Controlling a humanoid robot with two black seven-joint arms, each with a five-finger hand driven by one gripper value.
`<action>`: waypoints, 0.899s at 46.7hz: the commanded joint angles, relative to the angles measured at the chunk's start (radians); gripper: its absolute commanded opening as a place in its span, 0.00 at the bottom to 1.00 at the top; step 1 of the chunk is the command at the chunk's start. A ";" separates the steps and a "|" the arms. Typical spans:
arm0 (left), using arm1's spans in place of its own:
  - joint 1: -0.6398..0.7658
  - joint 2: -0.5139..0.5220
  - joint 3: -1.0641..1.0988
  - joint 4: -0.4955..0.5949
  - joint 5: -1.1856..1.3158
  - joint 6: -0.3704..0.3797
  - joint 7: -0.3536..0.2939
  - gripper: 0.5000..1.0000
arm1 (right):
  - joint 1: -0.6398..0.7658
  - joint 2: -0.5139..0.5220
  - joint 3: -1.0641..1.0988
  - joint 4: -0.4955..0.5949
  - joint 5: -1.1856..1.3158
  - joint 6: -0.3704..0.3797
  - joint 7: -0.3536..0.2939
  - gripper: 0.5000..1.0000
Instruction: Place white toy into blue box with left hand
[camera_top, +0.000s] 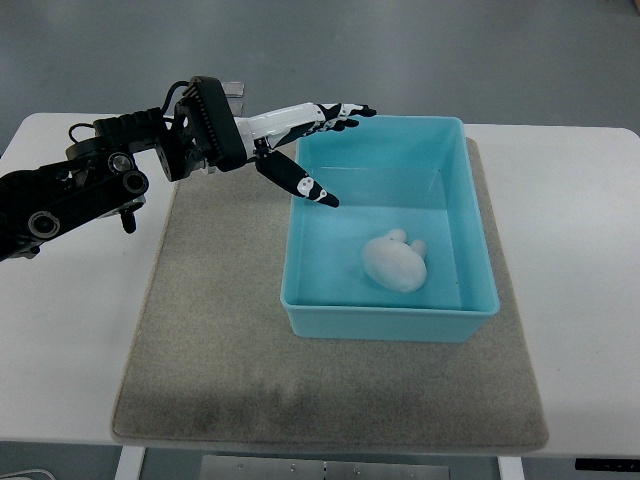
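Here is a white table (70, 380) running the full width of the view, with grey floor (400, 50) beyond its far edge. A grey felt mat (210, 340) covers the middle of the tabletop, its near edge a little ragged and slightly skewed to the table's edge. Bare white surface shows on the left and on the right of the mat.

On the mat, right of centre, sits the blue box (296, 262), an open rectangular bin with smooth light-blue walls. And there is the white toy (394, 263), lying on the bottom of the box, toward its near half, a soft rounded lump with two small nubs pointing to the far right. It touches no wall that I can make out.

The left arm comes in from the left edge, black and jointed, angling across the bare table onto the mat. The left hand (300, 150) hangs over the far-left corner of the box, fingers (340, 111) stretched out straight toward the right along the far rim, thumb (300, 180) splayed down over the left wall. Spread wide, holding nothing, and well apart from the toy.

Nothing lies between the hand and the toy. At the near-left corner a scrap of cable (25, 473) peeks in.
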 joint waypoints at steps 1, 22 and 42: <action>-0.001 0.000 -0.011 0.040 -0.110 0.043 -0.001 0.99 | 0.000 0.000 0.000 0.000 0.000 0.000 0.000 0.87; 0.002 -0.006 -0.038 0.288 -0.618 0.075 0.002 0.99 | 0.000 0.000 0.000 0.000 0.000 0.000 0.000 0.87; 0.045 -0.011 -0.069 0.410 -0.727 0.120 0.005 0.99 | 0.000 0.000 0.000 0.000 0.000 0.000 0.000 0.87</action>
